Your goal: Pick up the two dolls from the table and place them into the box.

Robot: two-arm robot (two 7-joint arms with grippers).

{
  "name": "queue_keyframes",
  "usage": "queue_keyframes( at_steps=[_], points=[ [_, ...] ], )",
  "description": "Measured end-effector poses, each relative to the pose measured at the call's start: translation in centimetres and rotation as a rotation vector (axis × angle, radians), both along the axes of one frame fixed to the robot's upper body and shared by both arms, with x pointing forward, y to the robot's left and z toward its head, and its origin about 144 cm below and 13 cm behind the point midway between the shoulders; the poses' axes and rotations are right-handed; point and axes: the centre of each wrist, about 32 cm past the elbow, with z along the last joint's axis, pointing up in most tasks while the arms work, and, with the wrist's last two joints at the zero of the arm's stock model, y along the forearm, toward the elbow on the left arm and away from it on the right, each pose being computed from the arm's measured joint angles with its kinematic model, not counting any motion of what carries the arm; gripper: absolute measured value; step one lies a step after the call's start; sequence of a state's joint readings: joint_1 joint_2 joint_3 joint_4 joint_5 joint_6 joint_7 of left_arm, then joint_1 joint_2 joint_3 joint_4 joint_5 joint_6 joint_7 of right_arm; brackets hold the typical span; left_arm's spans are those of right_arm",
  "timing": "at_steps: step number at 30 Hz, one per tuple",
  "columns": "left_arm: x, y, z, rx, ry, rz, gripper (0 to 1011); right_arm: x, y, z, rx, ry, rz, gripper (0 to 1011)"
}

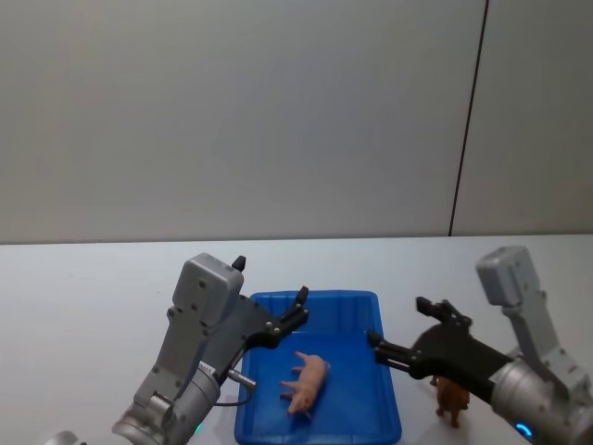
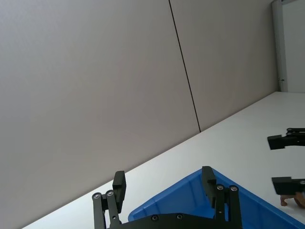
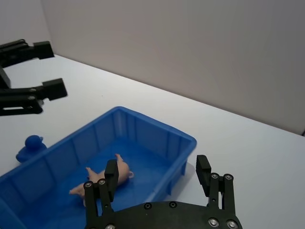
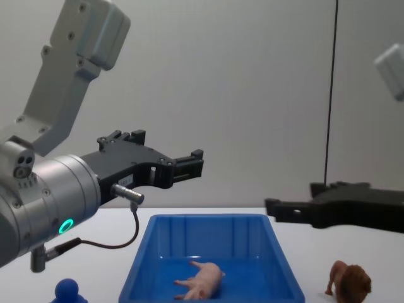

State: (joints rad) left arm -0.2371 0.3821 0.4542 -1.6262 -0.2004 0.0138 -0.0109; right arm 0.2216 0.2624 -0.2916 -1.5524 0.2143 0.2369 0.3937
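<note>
The blue box (image 1: 315,298) stands on the white table between my two arms. Inside it, on its side, lies the pink pig (image 1: 308,382), which I also see from the right wrist as the pig (image 3: 107,179) and from the chest as the pig (image 4: 202,281). On the table just right of the box stands the brown lion (image 1: 452,399), the same lion (image 4: 350,284) in the chest view. My left gripper (image 1: 293,315) hangs open and empty above the box's far left part. My right gripper (image 1: 397,323) is open and empty, beside the box's right rim and above the lion.
A small blue duck figure (image 4: 68,291) sits on the table left of the box, seen as the duck (image 3: 29,147) from the right wrist. A grey wall rises behind the table. Bare tabletop stretches beyond the box and to both sides.
</note>
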Motion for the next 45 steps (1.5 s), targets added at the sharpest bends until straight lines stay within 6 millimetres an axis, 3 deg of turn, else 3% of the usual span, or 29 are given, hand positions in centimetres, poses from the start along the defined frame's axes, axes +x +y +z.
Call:
queue_keyframes(
  at_steps=[11,30,36,45],
  points=[
    [0.0,0.0,0.0,0.000,0.000,0.000,1001,-1.8,-2.1,-1.5,-0.001,0.042,-0.073,1001],
    [0.0,0.0,0.0,0.000,0.000,0.000,1001,-3.4,-3.0,-4.1,-0.047,0.141,-0.126,998],
    [0.0,0.0,0.0,0.000,0.000,0.000,1001,-3.6,-3.2,-4.6,-0.059,0.159,-0.142,893],
    [0.0,0.0,0.0,0.000,0.000,0.000,1001,-3.9,-3.4,-5.0,-0.069,0.167,-0.163,620]
  ],
)
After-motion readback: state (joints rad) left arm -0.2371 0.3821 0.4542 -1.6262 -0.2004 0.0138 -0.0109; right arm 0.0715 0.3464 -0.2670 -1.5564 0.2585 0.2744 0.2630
